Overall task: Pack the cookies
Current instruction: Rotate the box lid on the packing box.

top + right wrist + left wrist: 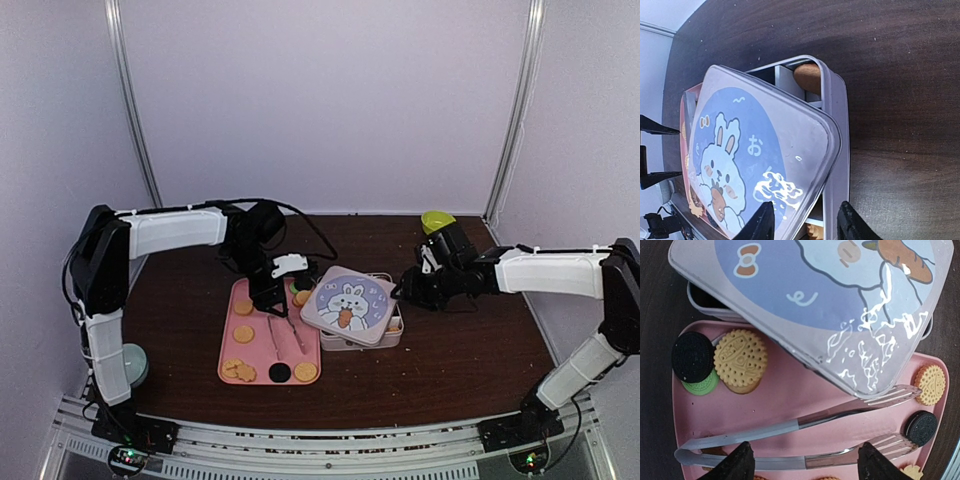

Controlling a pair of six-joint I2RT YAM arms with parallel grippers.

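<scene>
Dark table (460, 350), left end effector (806, 452) apart over tongs (790, 427), right end effector (805, 220) apart astride rabbit lid (765, 150).

Dark table (460, 350) | pink tray (228, 345) on it | metal tongs (790, 427) lying on tray | bunny-print lid (348, 304) askew over tin (362, 343) beside tray | green bowl (436, 220) at back

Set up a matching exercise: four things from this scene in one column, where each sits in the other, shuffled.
1. metal tongs
2. bunny lid
3. green bowl
4. green cookie

A. far edge of the table
B. askew on the tin
C. under a black cookie
D. lying on the pink tray

Pairs: 1-D, 2-B, 3-A, 4-C
</scene>
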